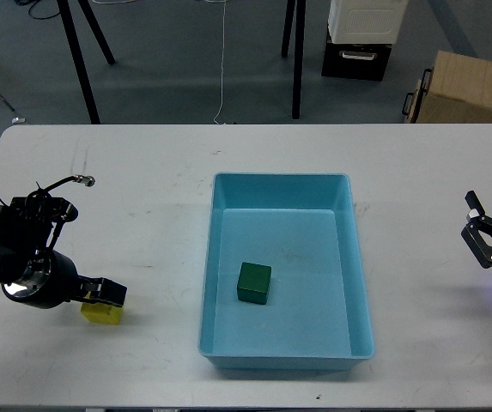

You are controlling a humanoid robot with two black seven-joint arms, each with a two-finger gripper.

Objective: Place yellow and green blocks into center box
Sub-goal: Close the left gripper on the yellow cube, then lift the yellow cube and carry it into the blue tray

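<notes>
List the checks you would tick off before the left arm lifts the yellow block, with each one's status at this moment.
1. Left gripper is over the small yellow cube: ok, it covers the cube's top.
2. Fingers closed firmly on the cube: cannot tell from the head view.
3. Small dark green cube already sits inside the light blue rectangular plastic box: ok.
4. Free floor remains in the box for a second cube: ok, most of it is bare.
5. Path across the white table between the cube and the box is unobstructed: ok.
6. Right gripper is away from the box: ok, it sits at the table's right edge, open.
</notes>
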